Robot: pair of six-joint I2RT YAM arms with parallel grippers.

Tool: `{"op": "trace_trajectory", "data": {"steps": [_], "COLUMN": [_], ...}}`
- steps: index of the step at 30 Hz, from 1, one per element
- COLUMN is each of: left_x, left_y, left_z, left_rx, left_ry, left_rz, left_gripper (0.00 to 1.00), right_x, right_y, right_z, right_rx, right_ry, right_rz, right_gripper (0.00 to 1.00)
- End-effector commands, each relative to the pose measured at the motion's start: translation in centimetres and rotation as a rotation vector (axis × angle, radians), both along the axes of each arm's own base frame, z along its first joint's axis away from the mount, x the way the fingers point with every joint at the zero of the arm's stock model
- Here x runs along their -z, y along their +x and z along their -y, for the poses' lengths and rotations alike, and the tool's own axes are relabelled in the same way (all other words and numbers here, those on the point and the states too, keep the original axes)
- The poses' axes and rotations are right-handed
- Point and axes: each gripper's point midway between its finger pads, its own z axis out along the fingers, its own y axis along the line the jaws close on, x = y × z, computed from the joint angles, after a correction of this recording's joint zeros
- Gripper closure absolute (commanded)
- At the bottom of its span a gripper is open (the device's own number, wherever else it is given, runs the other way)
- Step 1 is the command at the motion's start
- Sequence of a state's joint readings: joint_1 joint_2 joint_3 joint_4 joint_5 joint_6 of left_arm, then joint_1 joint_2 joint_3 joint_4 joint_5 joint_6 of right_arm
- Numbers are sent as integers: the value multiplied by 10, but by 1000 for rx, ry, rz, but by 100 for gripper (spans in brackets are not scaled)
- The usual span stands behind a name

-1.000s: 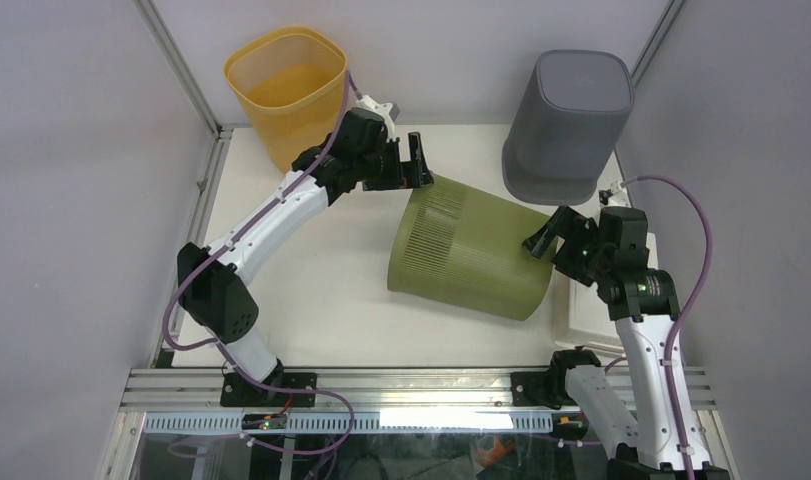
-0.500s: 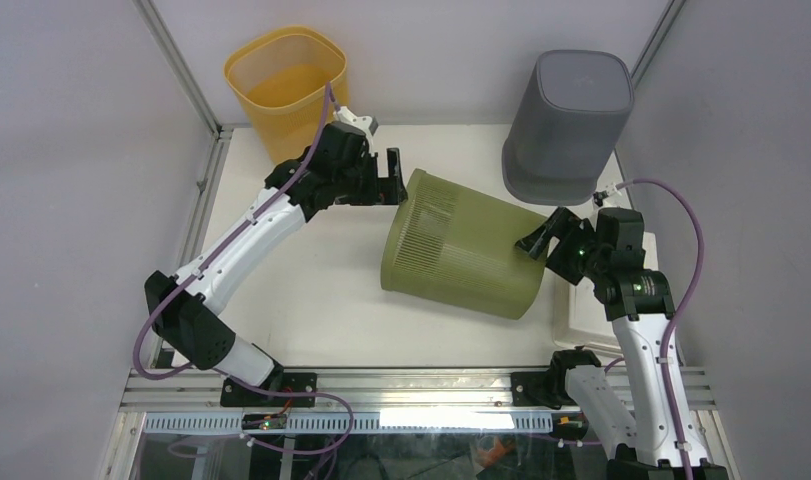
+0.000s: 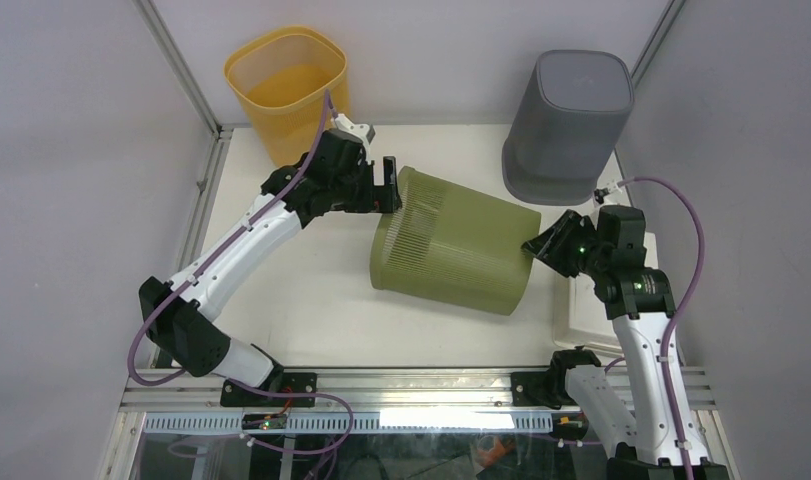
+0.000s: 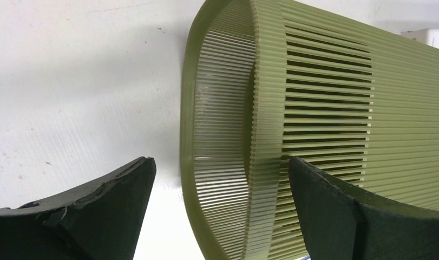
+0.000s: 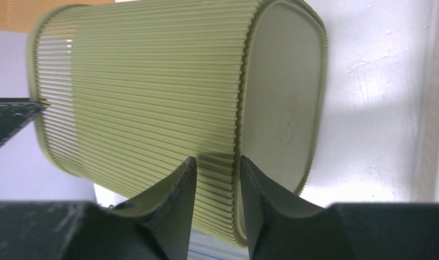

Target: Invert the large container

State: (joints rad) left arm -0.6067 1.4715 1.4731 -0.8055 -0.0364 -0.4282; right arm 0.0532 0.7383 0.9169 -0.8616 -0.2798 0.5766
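Your left arm runs from the lower left up toward frame centre, elbow low at far left, wrist about level. Left hand spread wide, fingers well apart. Your right arm stands near-vertical at the right edge, wrist bent left. Right hand narrowed, fingers closing at the base edge of the green container.

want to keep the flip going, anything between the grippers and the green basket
Nothing visible. The left gripper is open astride the rim of the green basket, and the right gripper sits against its base edge.
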Motion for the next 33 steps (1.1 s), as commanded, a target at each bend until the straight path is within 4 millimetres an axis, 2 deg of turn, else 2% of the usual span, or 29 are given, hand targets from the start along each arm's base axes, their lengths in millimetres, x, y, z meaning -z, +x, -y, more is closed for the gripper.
{"op": "trace_trajectory", "data": {"steps": [1,6,10,13,15,16,18,21,23,24,28,33], "left_x": [27,38,46,48,49,49,48,42,27,16,-28,-50], "left_y": [1,3,8,10,11,11,11,10,8,7,8,7], "left_z": [-13,-9,-4,1,2,2,0,-1,2,4,3,-3], "left_rx": [-11,14,33,49,48,47,39,40,50,56,47,30], "left_ry": [90,95,107,96,95,94,96,92,59,39,-11,-16], "left_rz": [-37,-48,-56,-58,-56,-56,-51,-38,-23,-6,80,110], "left_gripper": [4,4,4,4,4,5,5,5,5,5,5,5], "right_x": [-65,-115,-149,-167,-169,-166,-147,-100,-67,-57,-42,-28], "right_y": [9,6,5,5,7,8,10,9,6,5,1,0], "right_z": [-16,-22,-30,-38,-35,-30,-15,2,4,3,-4,-6], "right_rx": [-73,-100,-131,-166,-149,-127,-56,13,12,9,-17,-29], "right_ry": [74,106,154,205,191,163,90,-1,-19,-14,14,26], "right_rz": [213,330,398,430,433,429,372,237,144,117,93,65], "right_gripper": [66,75,76,76,75,73,65,52,47,44,30,24]}}
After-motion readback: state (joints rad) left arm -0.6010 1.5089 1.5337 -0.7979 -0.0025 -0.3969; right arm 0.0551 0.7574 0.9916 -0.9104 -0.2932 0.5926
